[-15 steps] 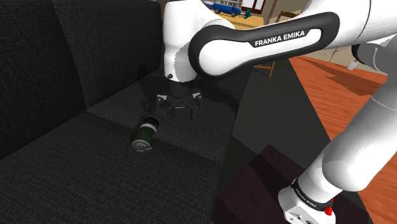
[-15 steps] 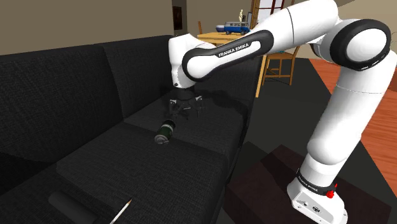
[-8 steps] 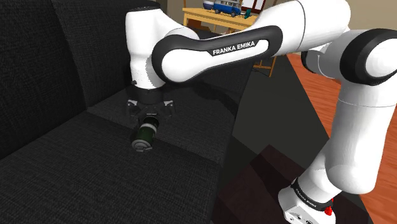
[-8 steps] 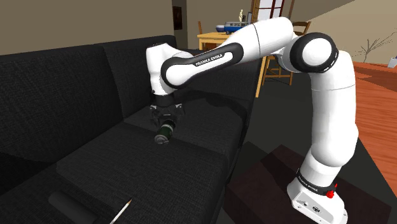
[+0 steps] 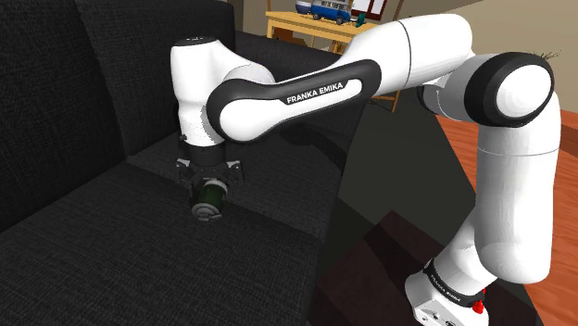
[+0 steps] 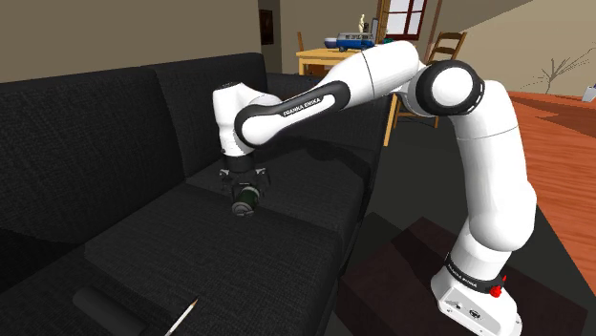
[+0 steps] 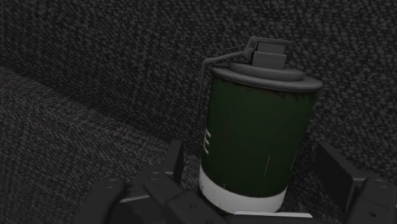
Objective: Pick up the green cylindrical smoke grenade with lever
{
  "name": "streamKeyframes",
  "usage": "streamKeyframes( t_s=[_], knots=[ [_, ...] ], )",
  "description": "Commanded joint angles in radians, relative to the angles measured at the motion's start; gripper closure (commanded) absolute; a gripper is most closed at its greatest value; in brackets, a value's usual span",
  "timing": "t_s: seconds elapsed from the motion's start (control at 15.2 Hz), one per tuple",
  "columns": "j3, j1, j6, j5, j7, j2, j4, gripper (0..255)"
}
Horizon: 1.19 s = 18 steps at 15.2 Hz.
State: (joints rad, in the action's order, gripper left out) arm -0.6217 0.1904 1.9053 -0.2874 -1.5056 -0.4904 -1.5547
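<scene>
Dark green grenade [image 5: 209,196] with a grey lever cap lies on its side on the black sofa seat [image 5: 102,250]. Gripper [image 5: 207,176] sits low over it, fingers spread either side, not clasping it.

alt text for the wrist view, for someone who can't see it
A dark green grenade with a grey lever cap lies on black sofa fabric, between the two fingers of the open gripper, neither touching it.
</scene>
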Motion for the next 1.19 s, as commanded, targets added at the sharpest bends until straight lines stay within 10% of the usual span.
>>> streamKeyframes(
  t_s=[0.0, 0.13, 0.2, 1.12],
  knots=[
    [0.003, -0.001, 0.016, -0.004, -0.001, -0.006, -0.010, 0],
    [0.003, -0.001, 0.016, -0.004, -0.001, -0.006, -0.010, 0],
    [0.003, -0.001, 0.016, -0.004, -0.001, -0.006, -0.010, 255],
    [-0.005, -0.001, -0.042, 0.009, 0.008, 0.012, 0.032, 255]
  ],
)
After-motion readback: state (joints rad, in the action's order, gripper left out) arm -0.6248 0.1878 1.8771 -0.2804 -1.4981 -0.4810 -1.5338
